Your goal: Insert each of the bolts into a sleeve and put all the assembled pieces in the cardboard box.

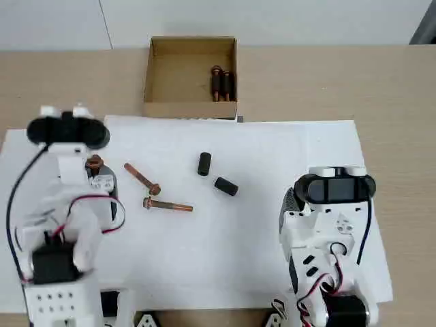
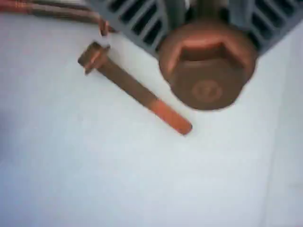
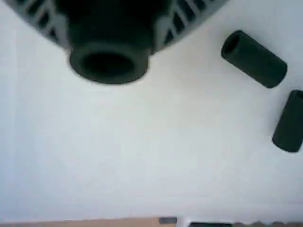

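Left fingers [image 2: 135, 19] grip a bolt [image 2: 206, 71]; right fingers [image 3: 40, 23] grip a black sleeve [image 3: 109, 64]. Beyond them, on the white sheet [image 1: 272, 238], lie two loose bolts [image 1: 167, 204] and two loose sleeves [image 1: 225, 185]. Farthest, the cardboard box [image 1: 191, 109] holds assembled pieces [image 1: 222, 84]

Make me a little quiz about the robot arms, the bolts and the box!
1. True or false: the cardboard box is empty.
2. The left gripper holds: A) a sleeve B) a bolt C) nothing.
3. Fill in: ____ sleeves lie loose on the white sheet.
Key: 1 false, 2 B, 3 two.
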Robot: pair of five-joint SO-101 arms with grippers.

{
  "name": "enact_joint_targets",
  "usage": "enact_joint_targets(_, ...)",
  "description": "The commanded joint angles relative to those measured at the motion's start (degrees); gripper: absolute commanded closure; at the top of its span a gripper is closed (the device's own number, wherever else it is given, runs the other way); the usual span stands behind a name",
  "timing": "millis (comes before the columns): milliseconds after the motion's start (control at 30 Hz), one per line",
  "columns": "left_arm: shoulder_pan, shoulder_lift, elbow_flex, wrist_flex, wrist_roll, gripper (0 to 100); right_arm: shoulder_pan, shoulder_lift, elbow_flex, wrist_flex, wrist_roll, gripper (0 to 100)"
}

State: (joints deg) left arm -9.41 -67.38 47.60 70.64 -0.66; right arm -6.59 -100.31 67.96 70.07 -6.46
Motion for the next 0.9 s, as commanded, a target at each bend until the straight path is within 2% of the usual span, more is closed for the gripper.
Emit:
enact_joint_targets(0, 1.2, -6.2, 5.4, -6.3, 5.0, 99, -0.2, -0.5, 1.5, -0.6, 0.3, 99.5)
enact_joint_targets(167, 9.1, -10.6, 9.5, -7.6, 17.9, 99, -0.3, -0.5, 5.8, -8.1, 0.6, 99.5)
enact_joint_targets(300, 17.1, -13.7, 14.9, -11.9, 24.0, 99, -5.4, -0.5, 12.0, -17.1, 0.7, 99.5)
enact_joint_targets(500, 20.5, -22.3, 28.2, -33.2, 24.2, 99, -16.0, -0.5, 20.0, -30.1, 1.0, 99.5)
enact_joint_targets(600, 22.2, -26.7, 35.6, -42.4, 22.9, 99, -19.5, -0.5, 20.9, -33.9, 4.8, 99.5)
enact_joint_targets(700, 24.9, -31.1, 40.0, -45.6, 22.9, 99, -21.8, -0.5, 20.9, -34.3, 8.0, 99.5)
enact_joint_targets(867, 29.4, -37.2, 42.5, -46.2, 25.1, 99, -26.3, -0.5, 21.0, -34.3, 12.6, 99.5)
